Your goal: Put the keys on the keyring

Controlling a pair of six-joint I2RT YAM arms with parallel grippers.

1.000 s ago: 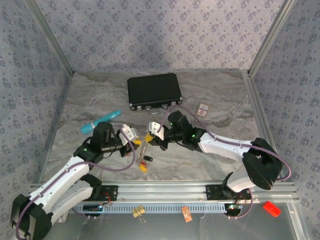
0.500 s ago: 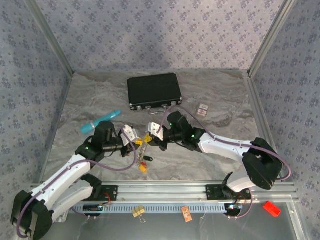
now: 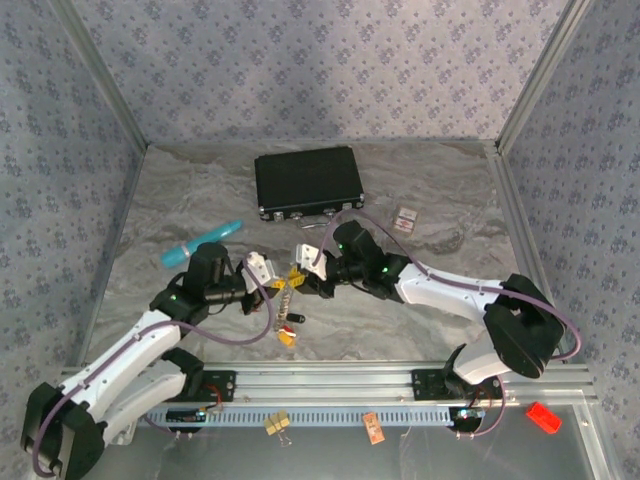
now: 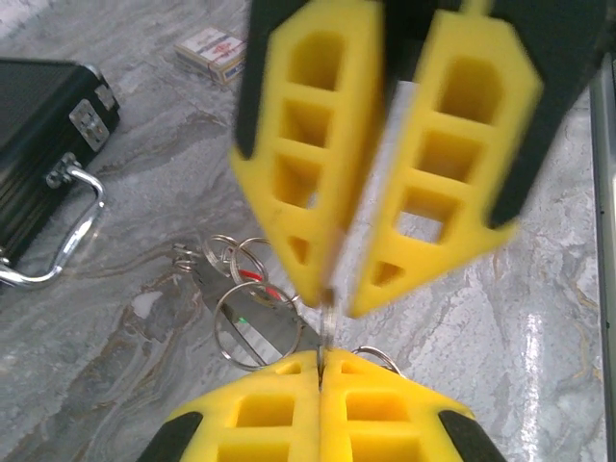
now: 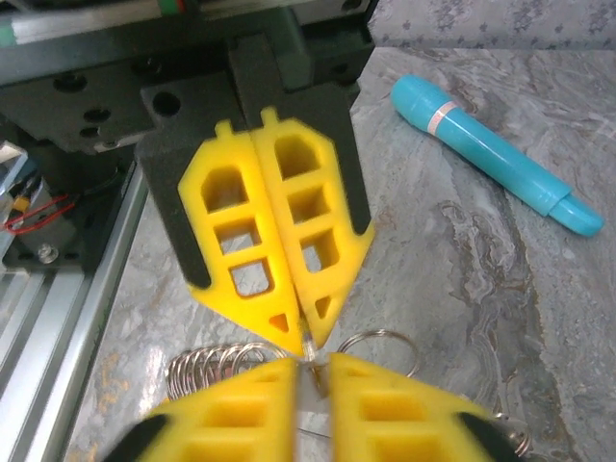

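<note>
My left gripper (image 3: 273, 281) (image 4: 320, 364) is shut on a thin pale ring seen edge-on, which I take to be the keyring (image 4: 328, 322). My right gripper (image 3: 298, 271) (image 5: 313, 371) faces it tip to tip. Its fingers stand slightly apart around the same thin ring, so it is open. In the left wrist view the right gripper (image 4: 337, 300) hangs just above my own tips. The keys (image 4: 260, 327) hang in the air under the ring, on small split rings. From above, a red head and a yellow-headed key (image 3: 287, 338) show below the grippers.
A black case (image 3: 307, 182) lies at the back. A teal pen (image 3: 200, 243) (image 5: 491, 154) lies behind the left arm. A small red-and-white card (image 3: 404, 219) (image 4: 212, 48) sits at the right rear. A binder clip (image 3: 277, 424) lies beyond the front rail (image 3: 330, 385).
The left gripper has closed fully on the thin ring. The right gripper, shut before, has parted its fingers. Both arms stay almost where they were.
</note>
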